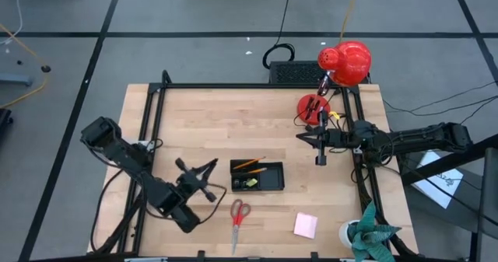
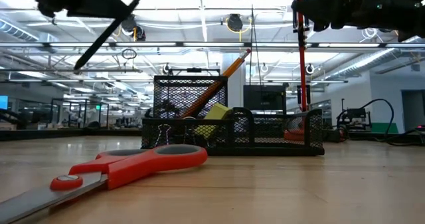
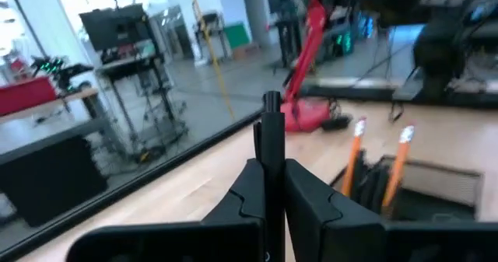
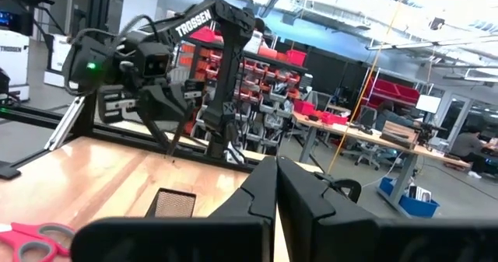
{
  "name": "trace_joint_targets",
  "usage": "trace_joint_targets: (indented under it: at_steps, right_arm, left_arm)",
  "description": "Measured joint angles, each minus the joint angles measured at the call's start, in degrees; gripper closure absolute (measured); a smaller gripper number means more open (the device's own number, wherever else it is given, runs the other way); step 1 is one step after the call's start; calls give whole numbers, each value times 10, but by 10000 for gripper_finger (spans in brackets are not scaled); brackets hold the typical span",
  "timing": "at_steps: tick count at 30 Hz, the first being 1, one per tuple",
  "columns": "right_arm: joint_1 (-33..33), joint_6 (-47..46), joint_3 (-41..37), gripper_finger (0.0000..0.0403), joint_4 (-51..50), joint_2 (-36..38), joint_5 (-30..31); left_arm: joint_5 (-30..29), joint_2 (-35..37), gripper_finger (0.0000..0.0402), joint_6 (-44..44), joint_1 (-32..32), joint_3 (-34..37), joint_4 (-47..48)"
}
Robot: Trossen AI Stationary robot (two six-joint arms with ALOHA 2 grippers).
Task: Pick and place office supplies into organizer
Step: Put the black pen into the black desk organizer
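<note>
The left gripper (image 3: pixel 271 188) pinches a black pen (image 3: pixel 271 149) above the surface (image 1: pixel 202 122) near the organizer (image 1: pixel 257 176); the right gripper (image 4: pixel 275 186) waits closed, empty.

The word "TROSSEN" is showing in white capitals along the upper link of the left arm (image 4: pixel 204 22) in the right wrist view, running at a slant up toward the elbow. A second "TROSSEN", smaller and in dark letters, is sitting on a white box (image 4: pixel 14 48) at the far edge of the room in that same view. Nothing else is reading clearly: the sheet of paper (image 1: pixel 438 178) lying beside the surface in the high view is carrying dark print too small to make out, and the screens and bins in the room behind are showing no legible words
</note>
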State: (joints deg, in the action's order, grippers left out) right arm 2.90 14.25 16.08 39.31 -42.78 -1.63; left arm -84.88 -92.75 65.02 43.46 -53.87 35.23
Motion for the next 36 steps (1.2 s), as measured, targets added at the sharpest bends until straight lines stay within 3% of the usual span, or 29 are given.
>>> trace_joint_targets:
  at_steps: [4,10,13,15,20,24,28,36]
  right_arm:
    - [0,1,0,399,5,0,0]
    - [0,4,0,399,5,0,0]
    - [0,9,0,399,4,0,0]
    - [0,10,0,399,4,0,0]
    - [0,14,0,399,-5,0,0]
    - [0,17,0,399,-17,0,0]
    - [0,16,0,399,-28,0,0]
    - [0,19,0,399,-41,0,0]
  left_arm:
    - [86,16,383,-153,-36,0,-99]
    - [345,26,378,-585,-123,0,-400]
    - [410,43,377,-686,-158,-2,-458]
    - [448,62,380,-722,-179,-1,-453]
    - [634,74,378,-780,-244,-1,-496]
    - [681,64,377,-767,-294,20,-526]
    - [762,56,377,-752,-329,84,-656]
    - [769,47,376,-708,-318,197,-870]
